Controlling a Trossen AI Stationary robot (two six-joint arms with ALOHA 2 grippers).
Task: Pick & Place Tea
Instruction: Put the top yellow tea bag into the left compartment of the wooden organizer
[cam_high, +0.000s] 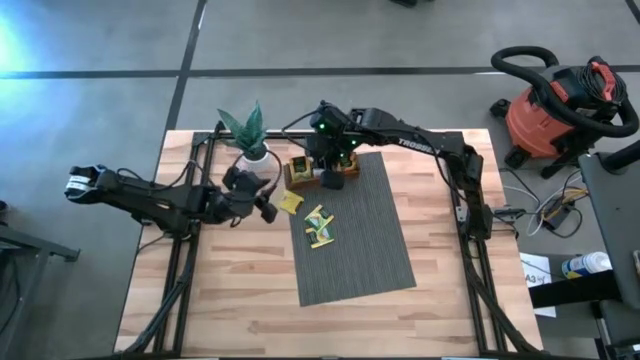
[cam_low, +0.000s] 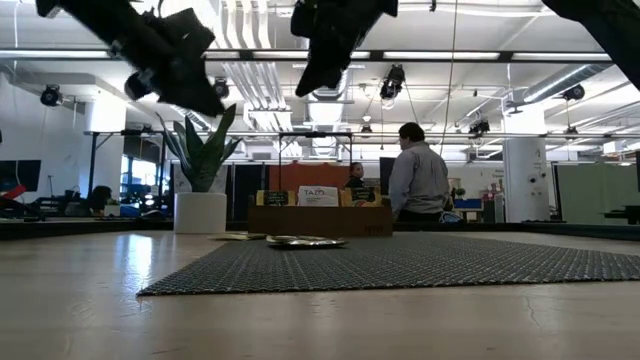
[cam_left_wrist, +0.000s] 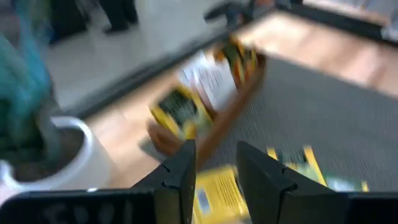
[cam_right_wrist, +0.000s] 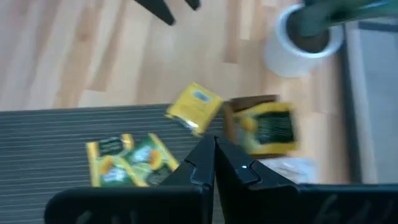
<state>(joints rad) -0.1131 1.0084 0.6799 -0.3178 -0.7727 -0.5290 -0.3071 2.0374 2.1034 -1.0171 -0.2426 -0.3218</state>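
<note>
left gripper (cam_high: 268, 203) fingers parted, empty, just beside plant pot (cam_high: 252, 158) | yellow sachet (cam_high: 290, 202) at grey mat (cam_high: 360, 250) edge | more sachets (cam_high: 319, 226) on mat | right gripper (cam_high: 333, 172) pressed closed, empty, over wooden tray (cam_high: 318, 176)

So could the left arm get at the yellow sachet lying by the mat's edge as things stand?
Probably yes. The left tool, fingers apart, hovers right beside the yellow sachet, which lies alone at the grey mat's edge. The plant pot stands behind, not between.

Two dark jointed arms, black cables, green lights on right wrist, white lettering on right arm, angular black jaws
</note>
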